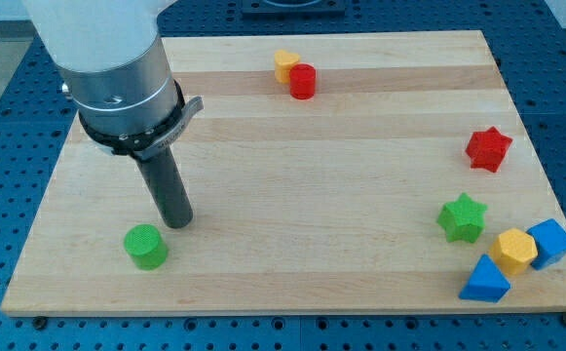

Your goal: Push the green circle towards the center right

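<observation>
1. Camera view: a pale wooden board [292, 195] with a visible grain lies on a blue perforated metal bench [0, 146].
2. Eight small plastic blocks sit on the board: two green, two red, two yellow, two blue.
3. The green circle, a short green plastic cylinder [146, 246], stands alone near the view's bottom left.
4. My tip [176, 222], the lower end of the straight dark rod, rests on the board just up and to the view's right of the green cylinder, close beside it with a thin gap showing.
5. The rod is a bare pusher; it grasps nothing.
6. At the view's top centre, a red plastic cylinder [303, 81] touches a yellow plastic block [284, 64] whose shape is partly hidden.
7. A red plastic star [487, 148] stands alone at the view's right.
8. Lower right holds a cluster: a green plastic star [462, 217], a yellow plastic hexagon [513, 250], a blue plastic cube-like block [551, 242] and a blue plastic triangle [484, 281].
9. No brand, label or writing can be read anywhere.
</observation>
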`<state>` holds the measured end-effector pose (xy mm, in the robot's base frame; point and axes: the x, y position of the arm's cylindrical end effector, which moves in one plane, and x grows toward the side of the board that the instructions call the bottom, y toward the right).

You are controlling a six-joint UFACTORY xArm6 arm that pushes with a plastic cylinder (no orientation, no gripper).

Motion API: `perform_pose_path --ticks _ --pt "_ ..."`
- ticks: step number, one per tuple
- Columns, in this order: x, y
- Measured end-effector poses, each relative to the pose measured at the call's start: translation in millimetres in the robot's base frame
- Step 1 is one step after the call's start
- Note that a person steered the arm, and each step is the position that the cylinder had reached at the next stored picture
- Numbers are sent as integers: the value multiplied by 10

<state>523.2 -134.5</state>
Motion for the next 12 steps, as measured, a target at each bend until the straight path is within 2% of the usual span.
perform_pose_path --ticks 1,2,3,4,5,6,10,11,12 --pt "-296 -23" --pt "-561 -380" --pt "-329 -804" --pt "89 -1074" --pt "380 -1114" --pt "496 -1110" --pt "522 819" --pt "547 1119" --pt "747 736"
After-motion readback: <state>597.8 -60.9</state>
